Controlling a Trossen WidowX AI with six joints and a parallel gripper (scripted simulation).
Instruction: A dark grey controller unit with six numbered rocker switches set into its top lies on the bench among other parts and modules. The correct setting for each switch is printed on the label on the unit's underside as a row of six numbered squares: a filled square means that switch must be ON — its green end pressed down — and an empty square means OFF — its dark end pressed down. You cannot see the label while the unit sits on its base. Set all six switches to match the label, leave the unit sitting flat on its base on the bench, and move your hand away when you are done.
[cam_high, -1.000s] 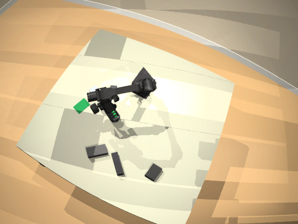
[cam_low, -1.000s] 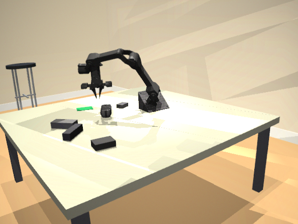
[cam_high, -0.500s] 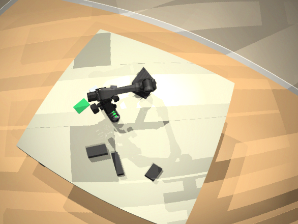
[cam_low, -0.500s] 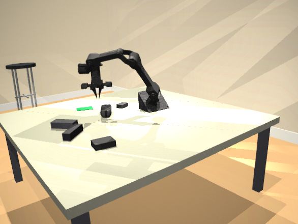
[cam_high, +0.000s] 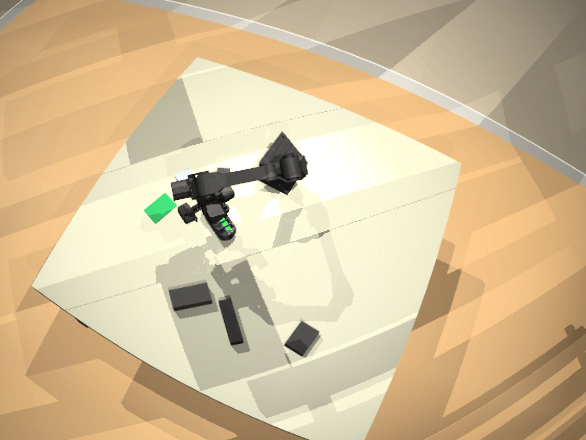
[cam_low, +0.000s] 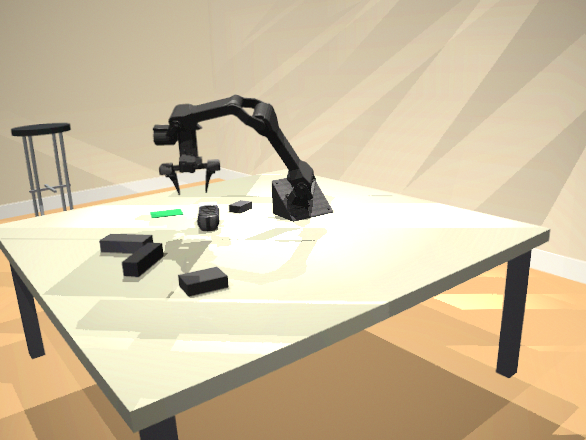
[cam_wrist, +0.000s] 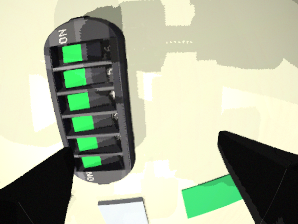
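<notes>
The dark grey controller unit (cam_high: 226, 230) (cam_low: 208, 218) (cam_wrist: 87, 30) sits flat on its base on the bench (cam_high: 380, 240) (cam_low: 350, 280). Its six rocker switches face up. In the wrist view the green ends (cam_wrist: 78, 101) lie in a row on the left and the dark ends on the right. I cannot tell surely which ends are pressed down. The label "ON" is visible at both ends of the row. My gripper (cam_low: 193, 192) (cam_wrist: 146, 148) is open and empty, above the bench beside the unit. In the wrist view its left fingertip overlaps the unit's lower left edge, without visible contact.
A flat green piece (cam_high: 160, 207) (cam_low: 167, 213) (cam_wrist: 207, 197) and a pale block (cam_high: 184, 173) (cam_wrist: 122, 212) lie near the unit. A small dark block (cam_low: 241, 206) lies towards the arm base (cam_low: 302, 200). Three larger dark blocks (cam_high: 190, 296) (cam_high: 231, 320) (cam_high: 302, 338) lie farther off.
</notes>
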